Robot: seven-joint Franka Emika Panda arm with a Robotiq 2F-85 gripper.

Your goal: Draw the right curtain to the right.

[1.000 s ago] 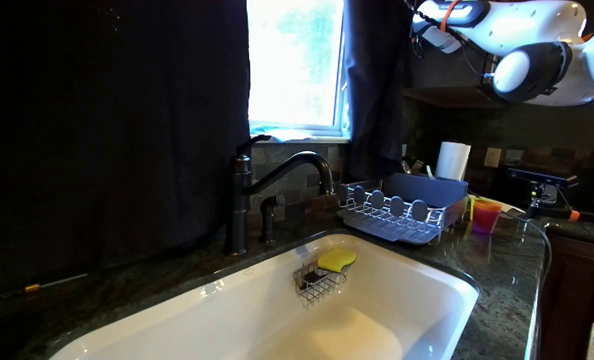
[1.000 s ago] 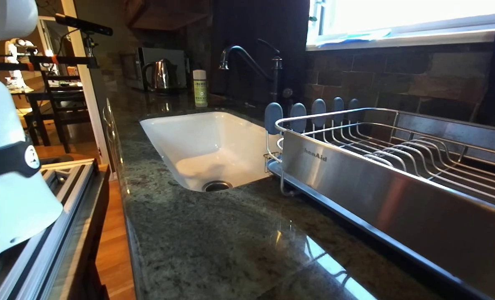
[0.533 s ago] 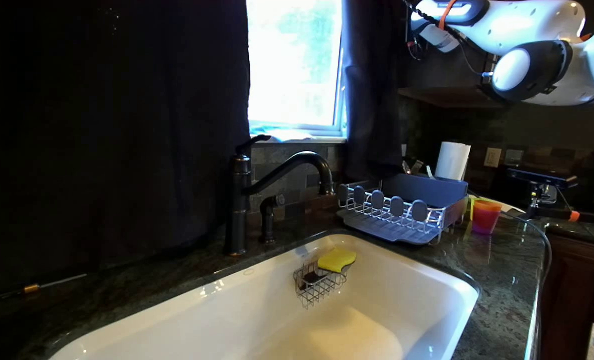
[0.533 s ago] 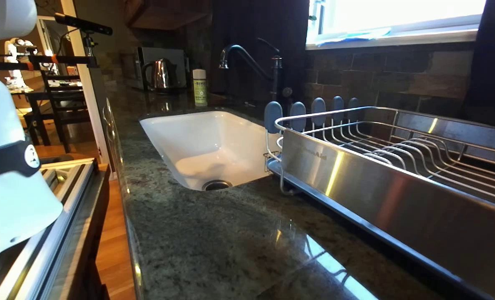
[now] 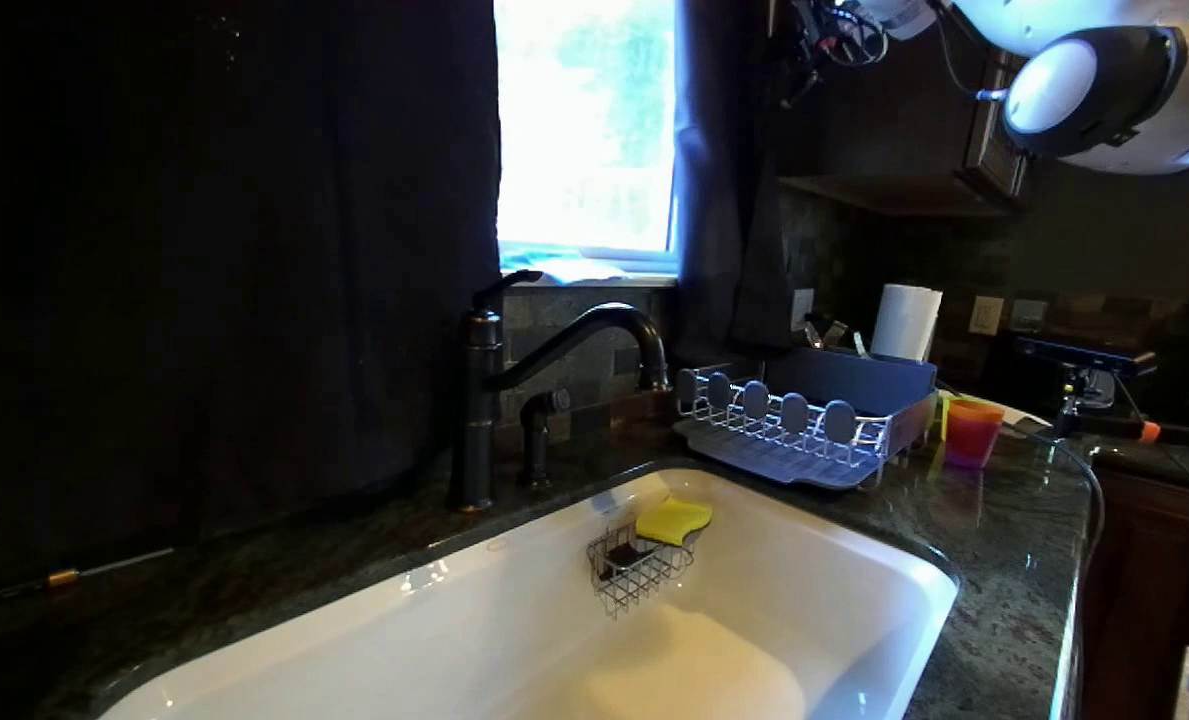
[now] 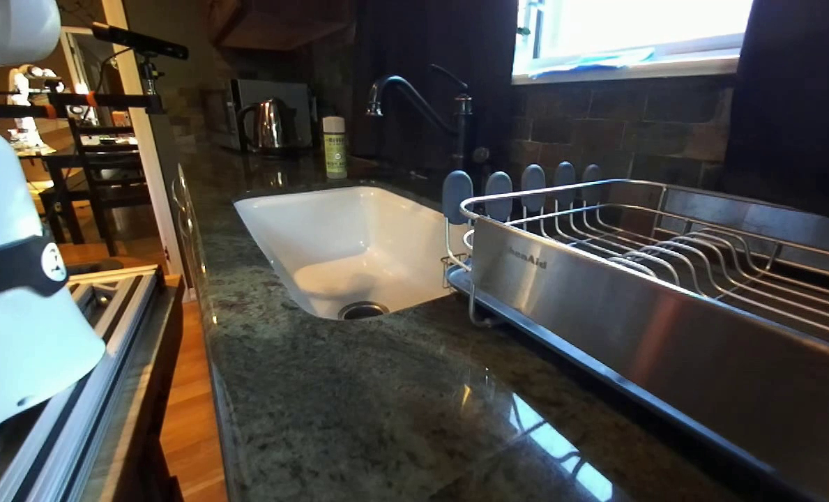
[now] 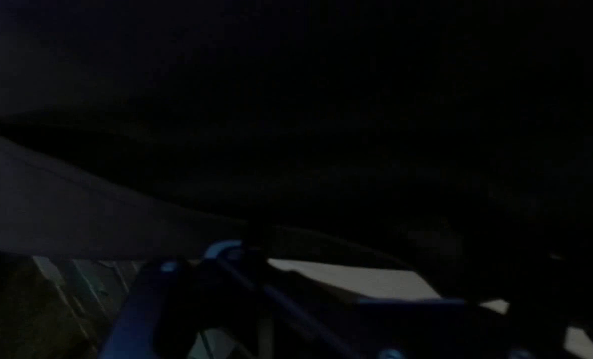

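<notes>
We're judging it part done at most: the right curtain [image 5: 719,200] is hanging over the window's [image 5: 584,130] R edge, so pulling R is prob. remaining. Gripper [image 5: 802,84] is sitting nr it; too dark, we're not making out jaw gap or hold.

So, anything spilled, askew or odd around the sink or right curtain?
No spill shows; the right curtain is too dark to check closely. Only the yellow sponge looks askew, tilted at one end of the wire caddy in the sink, jutting past it.
</notes>
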